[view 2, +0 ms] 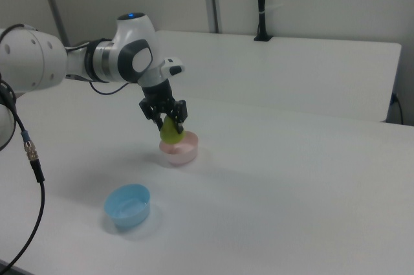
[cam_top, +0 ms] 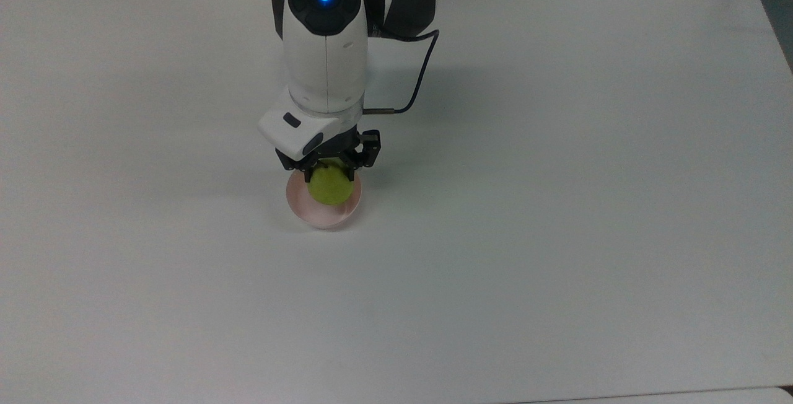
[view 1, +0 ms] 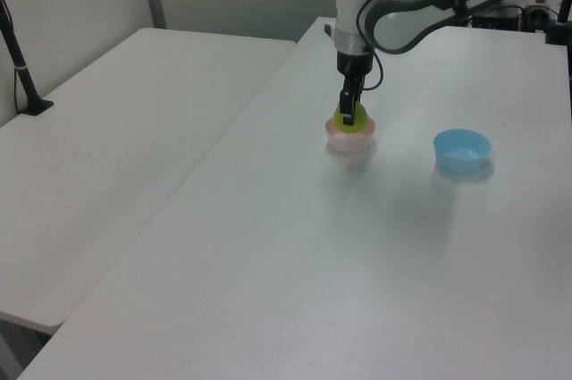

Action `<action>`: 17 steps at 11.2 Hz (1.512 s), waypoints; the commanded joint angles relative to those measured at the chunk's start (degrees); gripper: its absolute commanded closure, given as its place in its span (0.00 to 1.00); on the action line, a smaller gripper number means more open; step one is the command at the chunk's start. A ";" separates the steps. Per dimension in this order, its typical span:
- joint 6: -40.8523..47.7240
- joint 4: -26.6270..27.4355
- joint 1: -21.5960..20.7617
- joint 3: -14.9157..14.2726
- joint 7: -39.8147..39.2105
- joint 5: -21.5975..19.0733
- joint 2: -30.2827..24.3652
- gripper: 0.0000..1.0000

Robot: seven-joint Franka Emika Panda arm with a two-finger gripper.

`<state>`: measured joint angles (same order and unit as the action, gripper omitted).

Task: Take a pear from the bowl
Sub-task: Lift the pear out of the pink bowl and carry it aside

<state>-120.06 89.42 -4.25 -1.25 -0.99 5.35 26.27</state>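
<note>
Right view: the robot arm's gripper [view 2: 165, 118] pinched the yellow-green pear [view 2: 171, 131] between its two black fingers, holding the fruit just above the pale pink bowl [view 2: 179, 149] on the white table [view 2: 297, 191]. In the top view, the pear [cam_top: 331, 184] hung over the upper part of the bowl [cam_top: 322, 213], the fingers closed against its sides at the gripper [cam_top: 329, 171]. The left view showed the pear [view 1: 350, 120] at the bowl's rim [view 1: 349, 137], under the gripper [view 1: 347, 114]. A light blue bowl [view 1: 462, 149] stood well apart on the left view's right; in the right view it [view 2: 128, 205] sat nearer the camera.
</note>
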 commanded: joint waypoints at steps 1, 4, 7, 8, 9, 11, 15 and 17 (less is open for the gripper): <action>2.54 0.93 0.11 -0.50 -0.24 -0.25 -4.81 0.53; 8.33 -2.92 1.86 -1.03 -0.59 -0.34 -6.49 0.53; 10.90 -4.96 3.80 -1.21 -3.65 -0.43 -6.85 0.53; 10.90 -5.22 5.02 -1.21 -5.14 -0.43 -6.76 0.53; 10.38 -5.22 6.25 -1.30 -7.25 -0.51 -6.50 0.53; 7.15 -5.14 10.03 -1.21 -11.20 -0.34 -5.36 0.53; -1.99 -5.14 14.87 -1.21 -13.51 -0.07 -0.98 0.53; -5.52 -5.05 16.19 -1.21 -13.68 0.10 1.75 0.53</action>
<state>-121.81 84.72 10.97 -2.37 -13.26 5.33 25.32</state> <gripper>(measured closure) 0.357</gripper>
